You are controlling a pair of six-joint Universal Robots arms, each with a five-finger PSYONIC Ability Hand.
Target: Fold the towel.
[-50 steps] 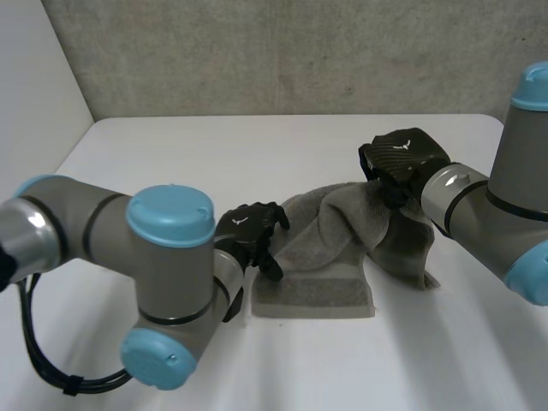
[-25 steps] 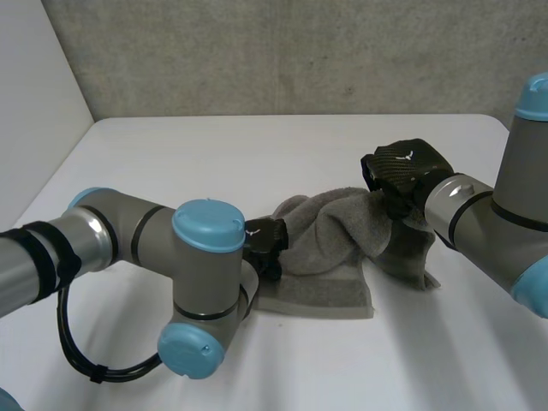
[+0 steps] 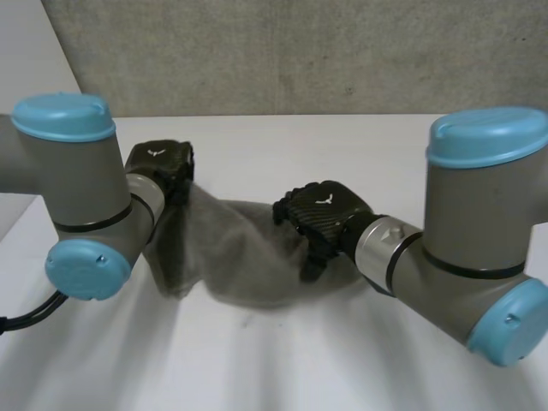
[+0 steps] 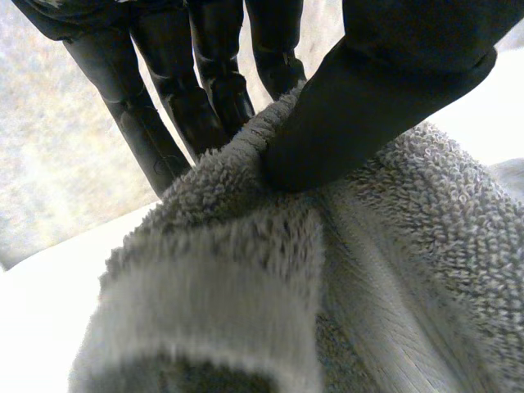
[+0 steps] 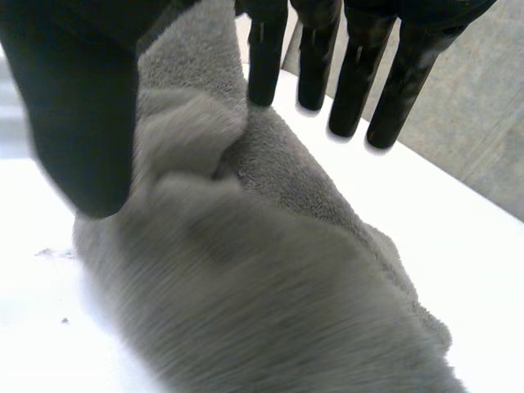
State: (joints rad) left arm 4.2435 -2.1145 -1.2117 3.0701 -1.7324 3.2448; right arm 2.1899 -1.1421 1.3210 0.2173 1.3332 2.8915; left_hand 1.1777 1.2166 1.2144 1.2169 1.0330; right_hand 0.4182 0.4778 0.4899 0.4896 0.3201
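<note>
Head camera looks down from behind and between the arms (image 3: 77, 188), across the white surface (image 3: 282, 368) toward the far wall (image 3: 300, 51). Wrist cameras peer closely along the left hand (image 4: 205, 90) and right hand (image 5: 74, 106); all three views share the grey towel (image 3: 240, 257).

Left arm (image 3: 81, 184): was a thick grey tube, bore round light-blue caps (image 3: 62, 116).
Right arm (image 3: 479, 223): was grey likewise, showed a silver wrist ring (image 3: 377, 246).
Left hand (image 3: 161, 163): was black, carried a small white mark (image 3: 154, 152).
Right hand (image 3: 324, 210): was black, woven-looking, marked alike.
</note>
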